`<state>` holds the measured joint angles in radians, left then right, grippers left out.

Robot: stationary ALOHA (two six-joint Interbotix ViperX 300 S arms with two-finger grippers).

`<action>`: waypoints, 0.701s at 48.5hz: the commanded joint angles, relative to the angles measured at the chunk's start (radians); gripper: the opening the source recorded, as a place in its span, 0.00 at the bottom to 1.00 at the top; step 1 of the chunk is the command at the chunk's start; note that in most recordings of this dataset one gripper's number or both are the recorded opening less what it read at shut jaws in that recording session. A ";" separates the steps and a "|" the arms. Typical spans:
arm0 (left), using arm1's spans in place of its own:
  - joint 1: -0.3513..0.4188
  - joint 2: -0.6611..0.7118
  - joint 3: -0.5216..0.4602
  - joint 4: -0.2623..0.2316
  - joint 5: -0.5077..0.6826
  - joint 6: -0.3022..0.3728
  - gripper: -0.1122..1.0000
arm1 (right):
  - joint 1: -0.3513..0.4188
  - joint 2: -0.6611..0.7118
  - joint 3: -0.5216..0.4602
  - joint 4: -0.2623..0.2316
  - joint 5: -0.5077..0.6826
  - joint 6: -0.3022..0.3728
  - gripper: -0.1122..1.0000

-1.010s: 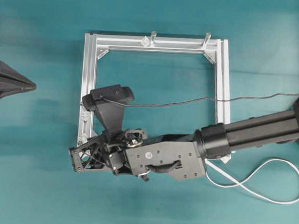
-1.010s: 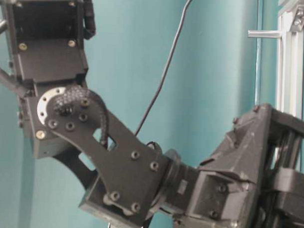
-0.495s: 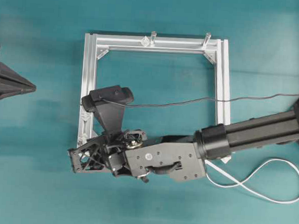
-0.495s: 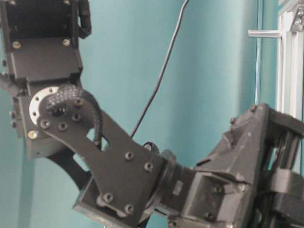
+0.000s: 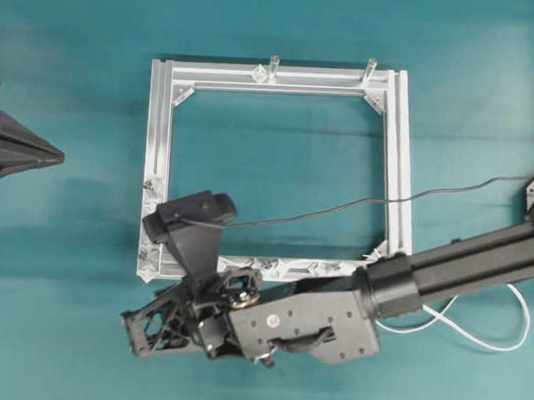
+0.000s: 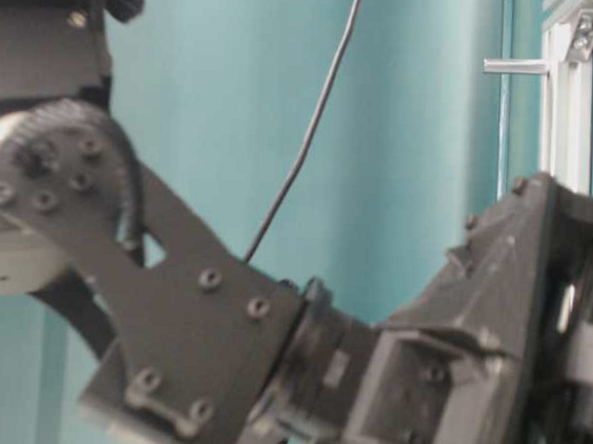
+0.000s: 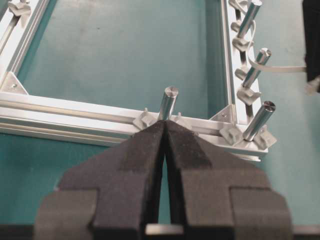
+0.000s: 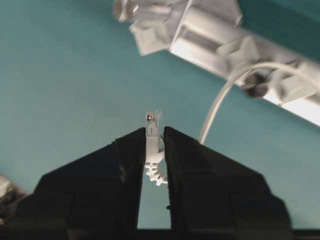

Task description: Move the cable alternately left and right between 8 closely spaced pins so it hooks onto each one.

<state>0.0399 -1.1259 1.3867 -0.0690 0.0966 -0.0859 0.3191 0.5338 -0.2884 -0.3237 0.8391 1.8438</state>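
White and thin, the cable (image 8: 212,112) runs from the pins (image 8: 280,80) on the silver frame (image 5: 159,139) to the right gripper (image 8: 153,136), which pinches its clear plug. The left gripper (image 7: 165,131) is closed on nothing, near a grey post (image 7: 168,101).

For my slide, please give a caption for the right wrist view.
Right claw grips the cable by its plug beside the pins.

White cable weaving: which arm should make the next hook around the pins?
Right. The right gripper is shut on the thin white cable at its clear plug, beside the silver frame. The left gripper is shut on nothing.
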 commanded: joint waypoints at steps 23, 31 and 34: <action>-0.005 0.006 -0.014 0.002 -0.005 -0.006 0.12 | 0.006 0.029 -0.084 0.003 -0.078 -0.015 0.24; -0.005 0.006 -0.017 0.000 -0.006 -0.006 0.12 | -0.002 0.069 -0.150 0.002 -0.094 -0.043 0.24; -0.005 0.006 -0.017 0.002 -0.005 -0.006 0.12 | -0.008 0.092 -0.189 0.002 -0.095 -0.064 0.24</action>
<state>0.0399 -1.1259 1.3867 -0.0690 0.0966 -0.0859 0.3160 0.6305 -0.4096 -0.3221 0.7563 1.7994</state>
